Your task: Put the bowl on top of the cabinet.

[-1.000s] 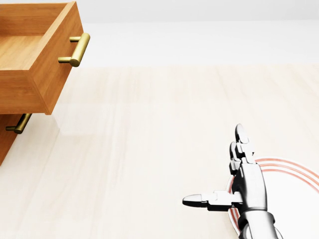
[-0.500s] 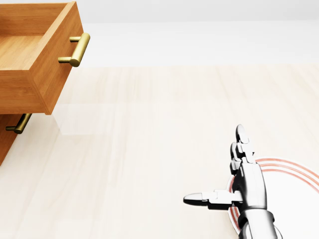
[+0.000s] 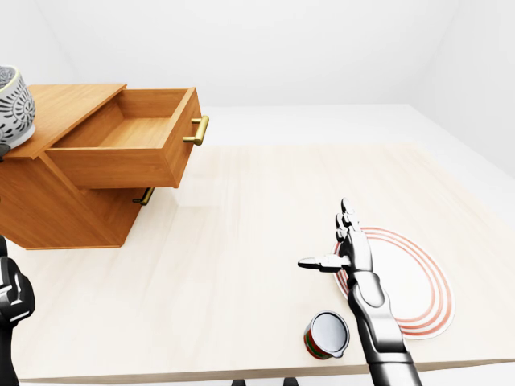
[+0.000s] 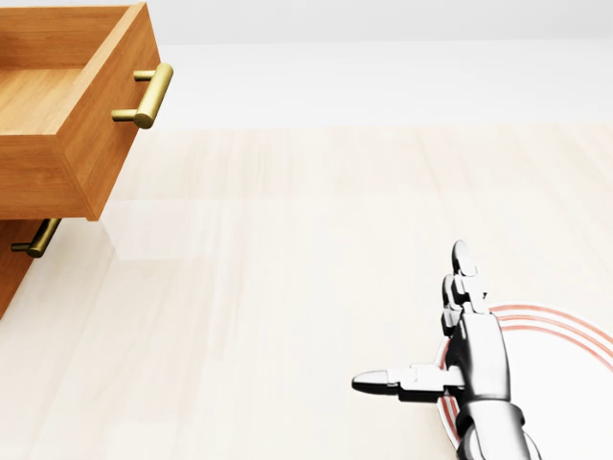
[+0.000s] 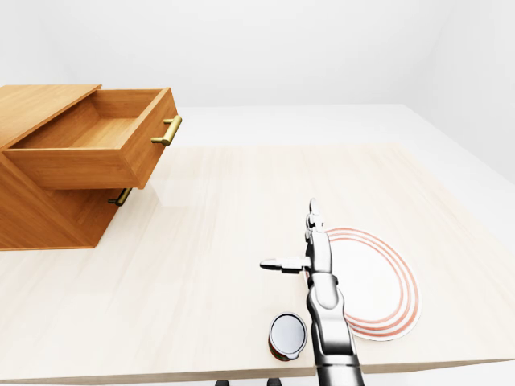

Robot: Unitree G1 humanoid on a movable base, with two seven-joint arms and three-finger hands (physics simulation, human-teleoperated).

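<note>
A grey-and-white patterned bowl [image 3: 11, 101] stands on the top of the wooden cabinet [image 3: 68, 106], cut off by the left edge of the left-eye view. A dark shape just under the bowl may be a finger; I cannot tell. Of my left arm only a black segment [image 3: 11, 293] shows at the bottom left, and its hand is not clear. My right hand [image 4: 410, 321] is open, with straight fingers and the thumb pointing left. It hovers over the left rim of a plate and holds nothing.
The cabinet's top drawer [image 3: 133, 143] is pulled out and empty, with a brass handle [image 4: 146, 94]; a lower drawer handle [image 3: 145, 196] shows beneath. A white plate with red rings [image 3: 414, 281] and a red-green can [image 3: 327, 334] lie on the pale table near its bottom edge.
</note>
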